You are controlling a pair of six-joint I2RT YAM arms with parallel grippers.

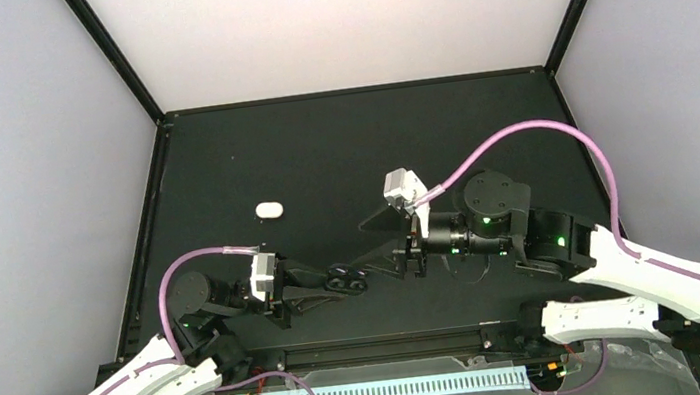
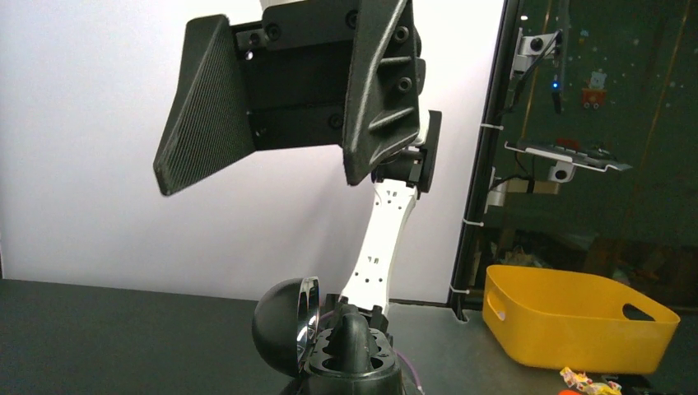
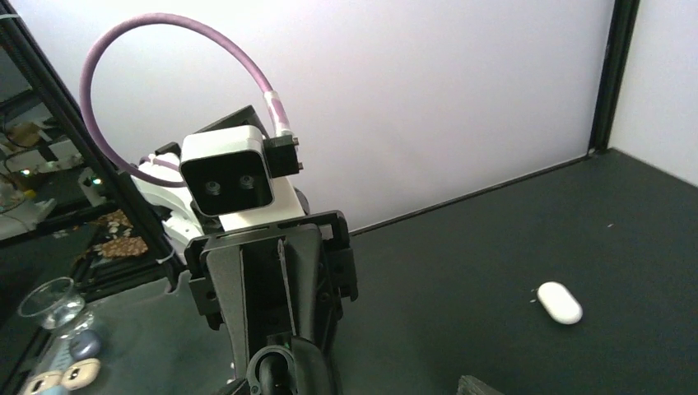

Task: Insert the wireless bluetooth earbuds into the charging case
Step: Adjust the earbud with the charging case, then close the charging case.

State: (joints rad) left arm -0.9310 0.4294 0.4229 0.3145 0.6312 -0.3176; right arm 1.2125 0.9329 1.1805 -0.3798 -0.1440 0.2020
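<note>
A black charging case (image 2: 350,362) stands open at the bottom of the left wrist view, its round lid (image 2: 280,321) tipped up to the left and two wells showing in its base. My left gripper (image 1: 334,282) is shut on it near the table's front middle. My right gripper (image 1: 387,243) is open and empty, just right of the case and above it; it also shows in the left wrist view (image 2: 263,177), jaws wide apart. A white oval case (image 1: 269,209) lies shut on the mat left of centre, also in the right wrist view (image 3: 560,302). No earbuds can be made out.
The black mat (image 1: 340,148) ends in a black frame with white walls behind. A yellow bin (image 2: 576,317) stands off the table to the right. A glass cup (image 3: 45,300) and small items sit outside the frame.
</note>
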